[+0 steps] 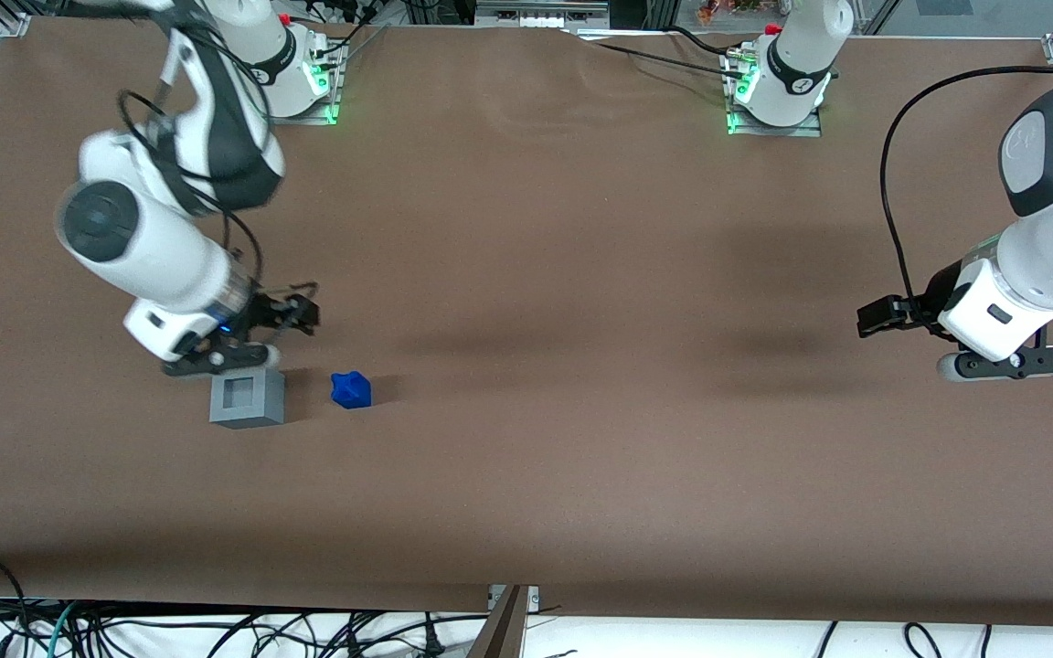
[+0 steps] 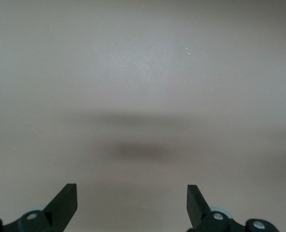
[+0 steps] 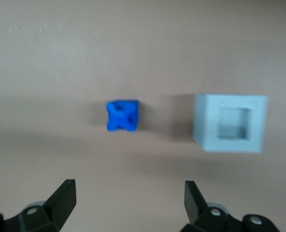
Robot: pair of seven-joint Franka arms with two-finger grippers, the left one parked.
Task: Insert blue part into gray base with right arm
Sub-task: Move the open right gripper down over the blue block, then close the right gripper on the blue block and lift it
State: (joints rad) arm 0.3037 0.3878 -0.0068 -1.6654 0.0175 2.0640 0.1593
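One small bright-blue knobby plastic block (image 1: 351, 390) and one light-gray plastic cube (image 1: 248, 398) with a square recess in its top sit side by side on the brown table (image 1: 581, 274), close but not touching. The white right arm's (image 1: 161, 247) black claw (image 1: 293, 315) hangs above them, spread wide, holding and touching nothing.

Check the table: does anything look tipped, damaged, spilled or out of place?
Nothing stands out. The gray base sits flat with its square recess facing up and empty. The blue part lies beside it on the table, apart from it. The tool hangs open above the table, holding nothing.
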